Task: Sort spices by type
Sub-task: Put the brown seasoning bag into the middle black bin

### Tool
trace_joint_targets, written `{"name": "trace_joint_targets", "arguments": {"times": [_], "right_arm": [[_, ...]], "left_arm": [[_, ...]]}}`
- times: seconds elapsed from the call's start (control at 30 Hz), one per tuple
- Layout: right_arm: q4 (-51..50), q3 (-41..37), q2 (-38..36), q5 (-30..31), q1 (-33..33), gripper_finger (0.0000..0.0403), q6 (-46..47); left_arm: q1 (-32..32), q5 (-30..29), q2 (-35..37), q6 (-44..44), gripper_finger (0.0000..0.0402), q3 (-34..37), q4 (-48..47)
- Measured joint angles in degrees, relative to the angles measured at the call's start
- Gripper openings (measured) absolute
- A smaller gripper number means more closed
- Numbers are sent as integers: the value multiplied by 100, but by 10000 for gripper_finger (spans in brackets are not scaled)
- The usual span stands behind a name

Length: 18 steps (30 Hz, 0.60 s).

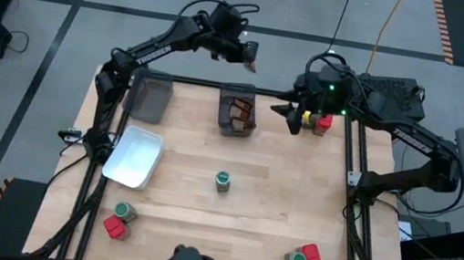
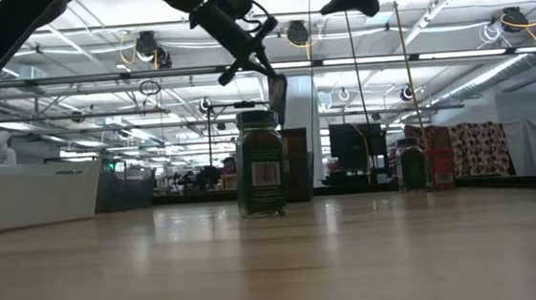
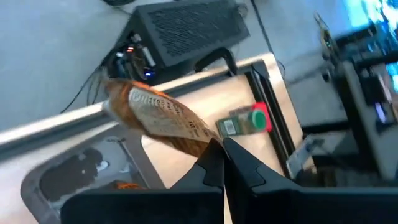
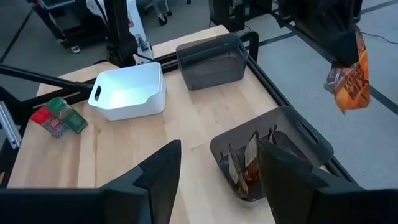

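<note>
Left gripper [image 1: 250,55] clamps a packet [image 4: 348,78] in the air just beyond the far bin [image 1: 236,112], probably because other packets sit inside. Right gripper [image 1: 292,119] waits open at far right. Jars and red containers remain scattered.

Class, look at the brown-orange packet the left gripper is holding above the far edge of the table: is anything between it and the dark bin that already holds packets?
Nothing visible blocks it. The left gripper holds the packet in the air, just beyond the far rim of the bin, which is open on top. The right gripper waits open to the bin's side, not above it.
</note>
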<state>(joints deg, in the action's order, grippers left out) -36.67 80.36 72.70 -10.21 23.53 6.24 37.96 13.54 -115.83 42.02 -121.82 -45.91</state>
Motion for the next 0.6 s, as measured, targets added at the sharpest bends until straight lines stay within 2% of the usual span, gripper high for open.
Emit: {"name": "trace_joint_targets", "arguments": {"times": [0.43,0.6], "right_arm": [[-314,0,-10,-6,0,192,-422],[-369,0,-10,-27,0,192,-693]], "left_arm": [[-614,-1746,322,2348,0,7,-4],[-621,-1830,335,2973,0,81,-414]]}}
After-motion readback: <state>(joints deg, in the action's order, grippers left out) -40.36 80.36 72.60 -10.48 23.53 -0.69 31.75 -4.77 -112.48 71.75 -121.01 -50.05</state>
